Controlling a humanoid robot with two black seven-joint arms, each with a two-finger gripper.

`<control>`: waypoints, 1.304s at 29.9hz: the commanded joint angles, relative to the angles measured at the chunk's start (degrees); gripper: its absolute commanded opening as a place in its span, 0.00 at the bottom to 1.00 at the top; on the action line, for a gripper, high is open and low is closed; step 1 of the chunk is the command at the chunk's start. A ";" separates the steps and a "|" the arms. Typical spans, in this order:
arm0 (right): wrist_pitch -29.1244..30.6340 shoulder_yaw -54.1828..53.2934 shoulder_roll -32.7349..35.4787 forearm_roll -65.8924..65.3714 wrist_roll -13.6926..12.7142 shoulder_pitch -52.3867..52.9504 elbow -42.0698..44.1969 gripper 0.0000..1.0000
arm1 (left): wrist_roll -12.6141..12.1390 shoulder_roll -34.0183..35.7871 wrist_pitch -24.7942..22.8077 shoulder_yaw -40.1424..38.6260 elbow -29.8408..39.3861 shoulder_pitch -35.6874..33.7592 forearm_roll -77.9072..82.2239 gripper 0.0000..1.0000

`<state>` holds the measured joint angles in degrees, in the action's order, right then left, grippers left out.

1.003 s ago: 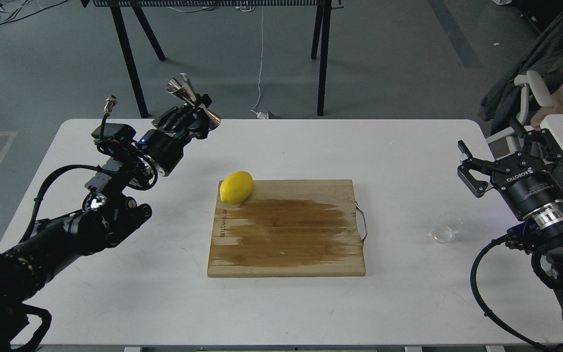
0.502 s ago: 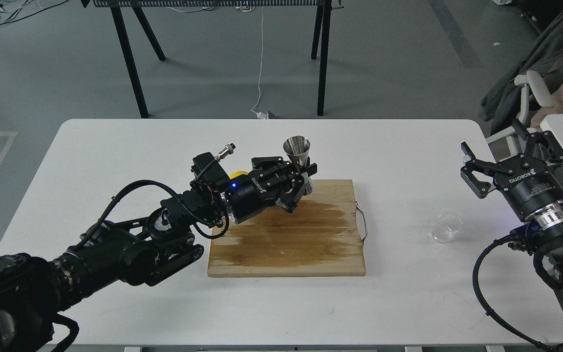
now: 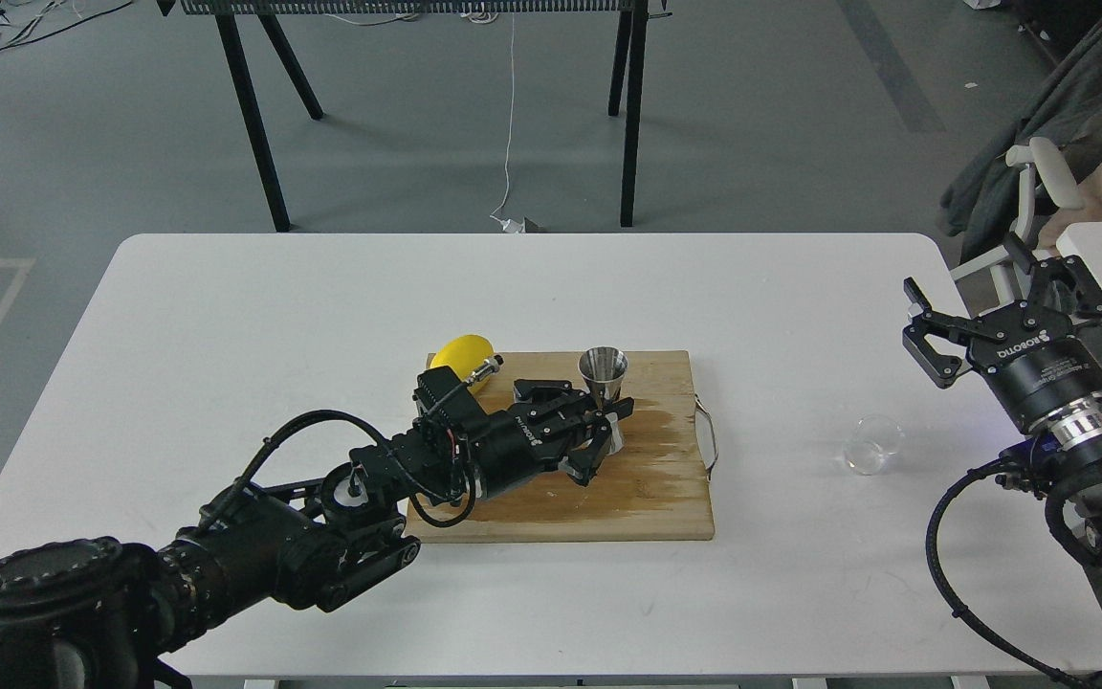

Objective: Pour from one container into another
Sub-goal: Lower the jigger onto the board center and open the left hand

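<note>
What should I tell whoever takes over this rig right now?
Left gripper: shut on the jigger, upright over the cutting board; whether its base touches the board is unclear.
Right gripper: open, empty, raised behind the glass cup.
Glass cup: on the table, right of the board, untouched.
Lemon: at the board's far-left corner.
Done: jigger brought to the board.
Left: release the jigger, pick up the cup, pour into the jigger.

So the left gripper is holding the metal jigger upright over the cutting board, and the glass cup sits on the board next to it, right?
Not quite. In the head view the left gripper does hold the jigger upright over the cutting board, but the glass cup sits on the white table, right of the board, near the open right gripper.
</note>
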<state>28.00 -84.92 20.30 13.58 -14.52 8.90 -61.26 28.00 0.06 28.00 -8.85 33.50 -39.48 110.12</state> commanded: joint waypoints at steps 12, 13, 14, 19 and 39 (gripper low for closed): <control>0.00 -0.24 0.26 0.04 -0.07 -0.02 -0.09 0.99 | 0.00 -0.06 0.00 0.33 -4.67 1.24 -0.17 0.08; 0.00 -0.24 0.18 0.04 0.02 -0.02 -0.09 0.99 | 0.00 -0.06 0.00 0.33 -4.67 1.33 -0.08 0.08; 0.00 -0.24 0.26 0.04 -0.07 -0.02 -0.09 0.99 | 0.00 -0.06 0.00 0.33 -4.67 1.51 -0.08 0.08; 0.00 -0.24 0.26 0.04 -0.07 -0.02 -0.18 0.99 | 0.00 -0.06 0.00 0.33 -4.67 1.95 -0.08 0.10; 0.00 -0.24 0.26 0.04 -0.07 -0.02 -0.18 0.99 | 0.00 -0.06 0.00 0.33 -4.40 2.30 0.01 0.63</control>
<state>28.00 -85.16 20.57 13.63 -14.57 8.88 -61.46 28.00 0.00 28.00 -8.52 28.89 -37.33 110.13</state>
